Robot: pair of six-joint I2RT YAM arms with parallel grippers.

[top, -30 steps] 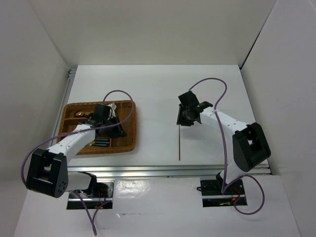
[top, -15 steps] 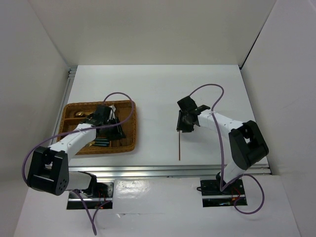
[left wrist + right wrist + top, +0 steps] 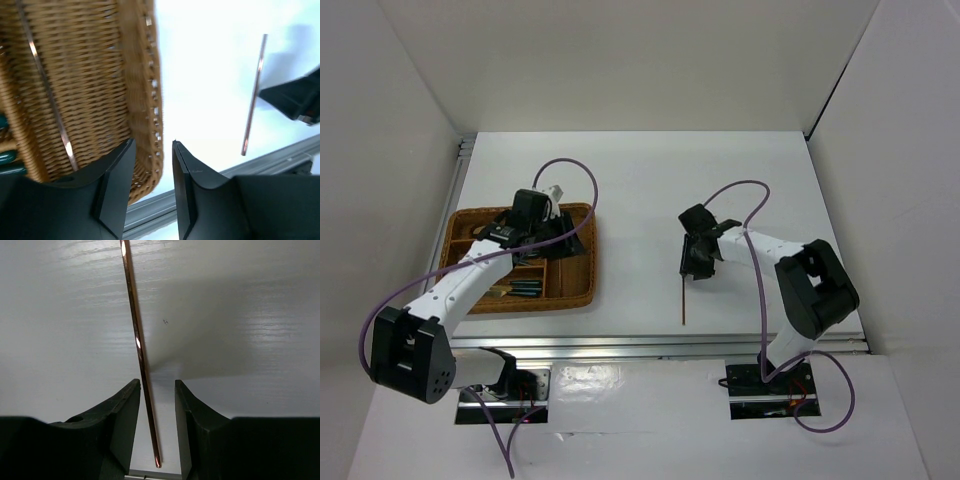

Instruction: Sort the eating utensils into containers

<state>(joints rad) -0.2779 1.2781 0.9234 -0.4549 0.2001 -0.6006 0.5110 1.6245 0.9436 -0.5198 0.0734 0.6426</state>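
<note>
Newly parted over the tray (image 3: 145, 100), left hand (image 3: 153, 150) is empty; right hand (image 3: 157, 390), apart, straddles chopstick (image 3: 134, 325).

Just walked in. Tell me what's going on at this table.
Two robot arms are sorting cutlery into a wicker tray. The left gripper hangs open and empty over the tray, where a sorted chopstick lies in one compartment and teal-handled utensils lie in another. The right gripper is down at the table, its open jaws straddling the loose chopstick that lies there, not yet clamped on it.
</note>
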